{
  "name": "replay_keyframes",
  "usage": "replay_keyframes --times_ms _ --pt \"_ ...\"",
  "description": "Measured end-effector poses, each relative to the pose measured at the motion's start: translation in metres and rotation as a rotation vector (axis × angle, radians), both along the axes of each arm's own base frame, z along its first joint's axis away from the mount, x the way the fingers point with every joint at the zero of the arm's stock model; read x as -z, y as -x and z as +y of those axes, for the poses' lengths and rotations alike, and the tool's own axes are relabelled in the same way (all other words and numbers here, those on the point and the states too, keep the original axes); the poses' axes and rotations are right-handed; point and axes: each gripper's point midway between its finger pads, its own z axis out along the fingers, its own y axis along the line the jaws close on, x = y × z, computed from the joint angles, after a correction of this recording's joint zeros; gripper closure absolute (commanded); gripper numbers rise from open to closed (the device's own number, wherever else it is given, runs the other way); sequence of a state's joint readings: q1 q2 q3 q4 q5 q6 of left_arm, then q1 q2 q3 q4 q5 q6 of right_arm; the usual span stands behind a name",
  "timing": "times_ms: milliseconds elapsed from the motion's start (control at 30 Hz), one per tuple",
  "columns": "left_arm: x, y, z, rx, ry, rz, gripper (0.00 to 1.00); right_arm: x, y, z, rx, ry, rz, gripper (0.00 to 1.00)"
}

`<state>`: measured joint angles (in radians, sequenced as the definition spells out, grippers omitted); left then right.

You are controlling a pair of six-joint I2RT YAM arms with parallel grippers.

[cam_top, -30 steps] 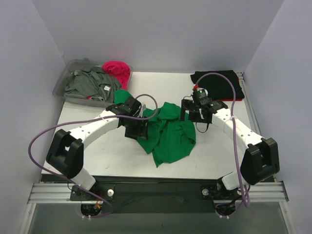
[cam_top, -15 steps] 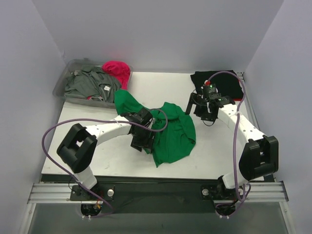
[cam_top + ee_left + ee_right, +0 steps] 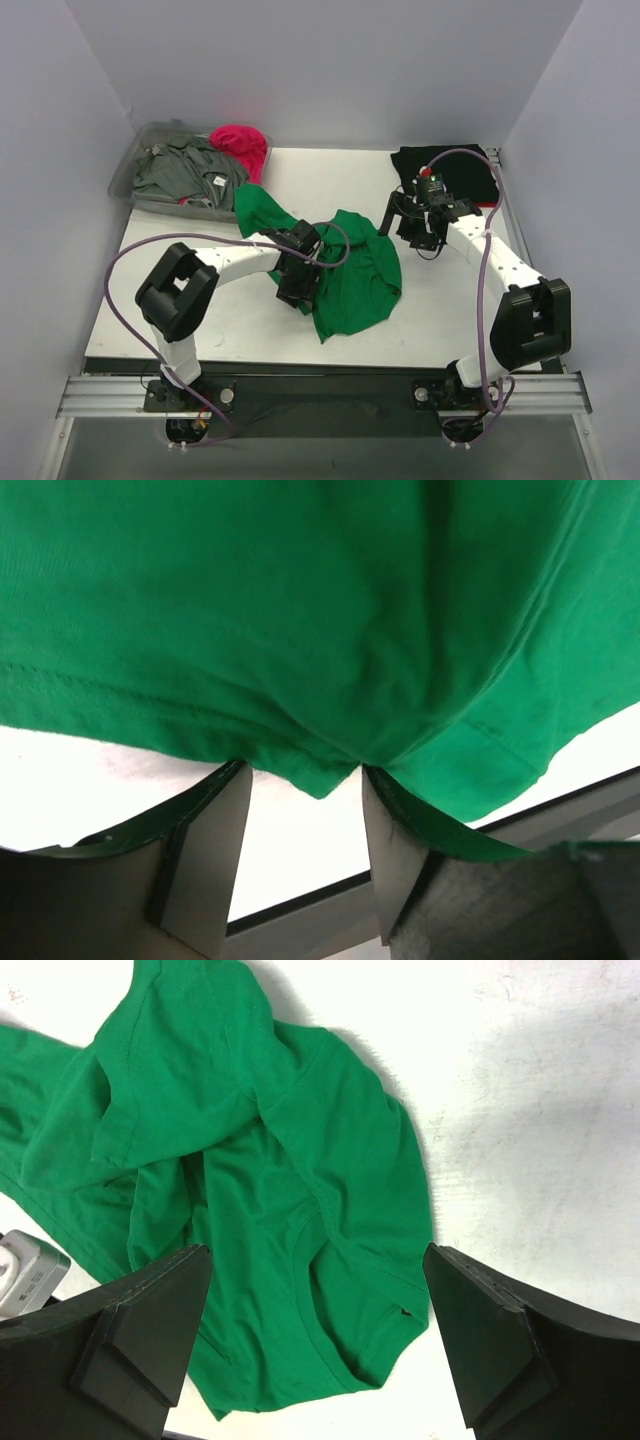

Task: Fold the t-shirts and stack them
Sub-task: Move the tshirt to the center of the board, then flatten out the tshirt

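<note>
The bright green t-shirt (image 3: pixel 355 270) lies crumpled at mid-table, one end stretched back-left toward the bin. My left gripper (image 3: pixel 298 288) is low at the shirt's left edge. In the left wrist view (image 3: pixel 305 770) the jaws stand apart, and green cloth (image 3: pixel 300 630) lies between and beyond the fingertips. My right gripper (image 3: pixel 411 228) hovers wide open and empty just right of the shirt. The right wrist view (image 3: pixel 315 1250) looks down on the shirt's collar (image 3: pixel 320 1290). A folded black t-shirt (image 3: pixel 455 172) lies at back right. The grey t-shirt (image 3: pixel 180 172) and the magenta t-shirt (image 3: pixel 240 146) are in the bin.
The clear plastic bin (image 3: pixel 125 180) stands at the back left corner. Purple cables loop off both arms. The table's dark front edge (image 3: pixel 320 340) runs just below the shirt. White walls enclose the table on three sides.
My left gripper moved right and nearer, onto the shirt's left edge. My right gripper drew back to the right, off the shirt. The shirt's right half looks much the same.
</note>
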<state>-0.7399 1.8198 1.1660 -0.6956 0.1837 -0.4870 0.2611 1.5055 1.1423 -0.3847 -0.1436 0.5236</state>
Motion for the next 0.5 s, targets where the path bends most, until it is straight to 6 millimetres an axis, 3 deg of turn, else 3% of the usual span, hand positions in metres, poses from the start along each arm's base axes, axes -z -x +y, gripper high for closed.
replay_keyframes --times_ms 67,200,267,400,500 --pt "0.001 -0.003 -0.003 0.000 0.001 -0.001 0.49 0.000 0.000 0.000 -0.001 -0.002 0.000 0.07" --pt "0.005 -0.007 -0.005 -0.003 -0.008 0.002 0.89 0.000 0.000 0.000 -0.001 -0.002 0.000 0.07" --pt "0.005 -0.008 -0.004 -0.005 -0.016 0.001 0.99 0.000 0.000 0.000 -0.001 -0.003 -0.002 0.07" --pt "0.005 -0.010 -0.001 -0.011 -0.026 -0.006 1.00 0.001 -0.003 -0.001 -0.003 0.000 -0.004 0.08" --pt "0.003 -0.012 0.013 -0.045 -0.044 -0.014 1.00 0.008 -0.010 0.001 -0.019 0.014 0.011 0.11"
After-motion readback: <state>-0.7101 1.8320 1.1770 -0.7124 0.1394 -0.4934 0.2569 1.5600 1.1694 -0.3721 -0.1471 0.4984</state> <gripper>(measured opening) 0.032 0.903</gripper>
